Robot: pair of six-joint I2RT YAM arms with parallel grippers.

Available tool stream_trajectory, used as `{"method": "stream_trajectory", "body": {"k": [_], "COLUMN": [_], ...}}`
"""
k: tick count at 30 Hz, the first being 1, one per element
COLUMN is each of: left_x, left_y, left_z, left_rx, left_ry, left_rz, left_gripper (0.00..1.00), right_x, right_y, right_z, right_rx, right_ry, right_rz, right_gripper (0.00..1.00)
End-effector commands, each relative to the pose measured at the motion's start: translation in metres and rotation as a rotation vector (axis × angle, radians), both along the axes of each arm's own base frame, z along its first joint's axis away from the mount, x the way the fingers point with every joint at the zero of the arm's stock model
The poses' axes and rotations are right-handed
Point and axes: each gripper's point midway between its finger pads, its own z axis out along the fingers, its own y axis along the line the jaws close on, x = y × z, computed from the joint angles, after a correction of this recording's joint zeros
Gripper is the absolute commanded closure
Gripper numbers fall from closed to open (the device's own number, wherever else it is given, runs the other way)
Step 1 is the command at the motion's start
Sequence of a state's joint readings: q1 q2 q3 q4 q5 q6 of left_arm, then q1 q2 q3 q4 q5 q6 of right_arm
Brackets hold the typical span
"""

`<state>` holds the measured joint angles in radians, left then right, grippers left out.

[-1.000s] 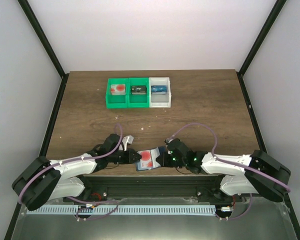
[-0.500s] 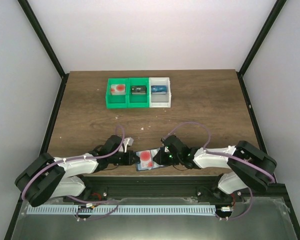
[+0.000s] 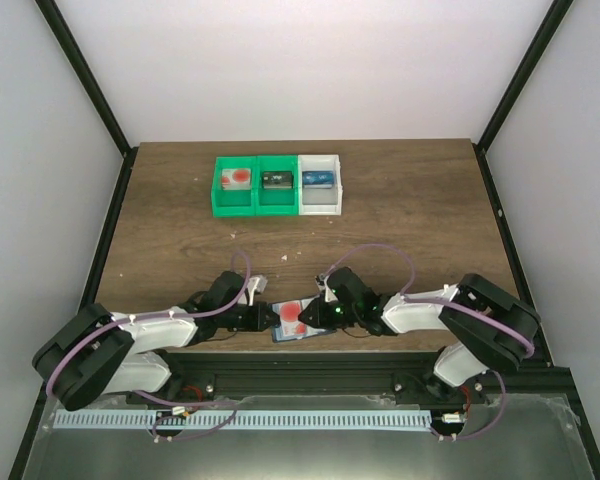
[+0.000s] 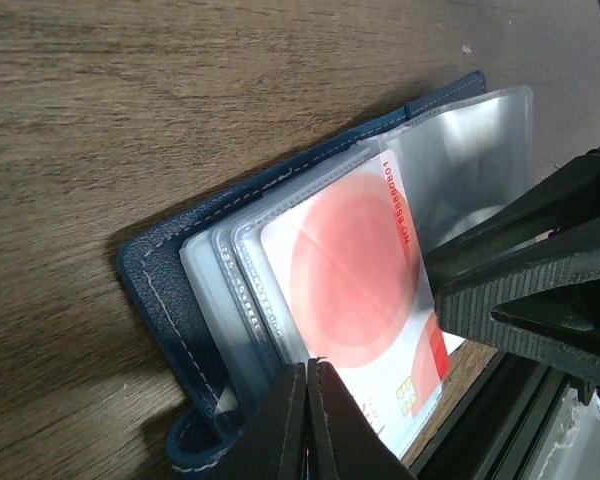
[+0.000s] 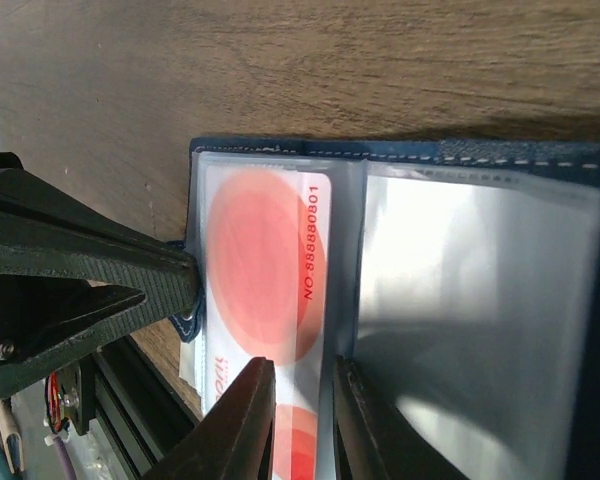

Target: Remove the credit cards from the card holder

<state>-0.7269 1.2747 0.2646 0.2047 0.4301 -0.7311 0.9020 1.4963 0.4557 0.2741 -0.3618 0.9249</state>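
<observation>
Left fingers (image 4: 280, 425): closed tight on the left edge of the card holder (image 4: 152, 285), pinning it to the table (image 4: 130, 90) near the front, between the two arms.
Holder: lies open, dark blue cover down, clear sleeves fanned upward.
Credit card (image 4: 352, 270): the red-circle one sits in the top left sleeve (another red mark shows toward its near end) and is not yet drawn out.
Clear sleeve (image 5: 480, 300): the right-hand page, which looks empty.
Right fingers (image 5: 242, 425): a narrow gap, set over the card's right edge beside the fold. I cannot see the pads pressing on it.
Risk, sleeve: closing here may catch plastic along with the card, so the whole holder drags.
Risk, anchor: the left pinch sits on a thin edge. A hard pull could slip it free and send the holder off the table's near side.
Risk, card: a skewed pull could jam or bend it in the pocket.
</observation>
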Motion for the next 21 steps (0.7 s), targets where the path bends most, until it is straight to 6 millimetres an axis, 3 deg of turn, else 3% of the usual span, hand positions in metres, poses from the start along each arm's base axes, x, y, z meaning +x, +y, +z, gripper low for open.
{"method": "stream_trajectory", "body": {"k": [1,7,21], "left_x": [-0.0038,-0.0036,-0.0033], "left_y": [0.0045,0.0045,0.0024], "left_z": [-0.0088,-0.0102,-0.01], "left_rx": [0.024,0.026,0.019], "left_ry": [0.009,0.013,0.018], "left_rz": [-0.005,-0.005,-0.007], "left_gripper": [0.96,0.96,0.98], "right_x": [0.0033,0.0043,0.0023], "right_y": [0.0048,0.0043,0.0032], "right_z": [0.0022,0.0004,0.0006], "right_rx": [0.034,0.04,0.066], "right_ry": [0.001,0.006,0.011], "right_rz": [0.011,0.011,0.022], "right_gripper": [0.82,0.82,0.96]}}
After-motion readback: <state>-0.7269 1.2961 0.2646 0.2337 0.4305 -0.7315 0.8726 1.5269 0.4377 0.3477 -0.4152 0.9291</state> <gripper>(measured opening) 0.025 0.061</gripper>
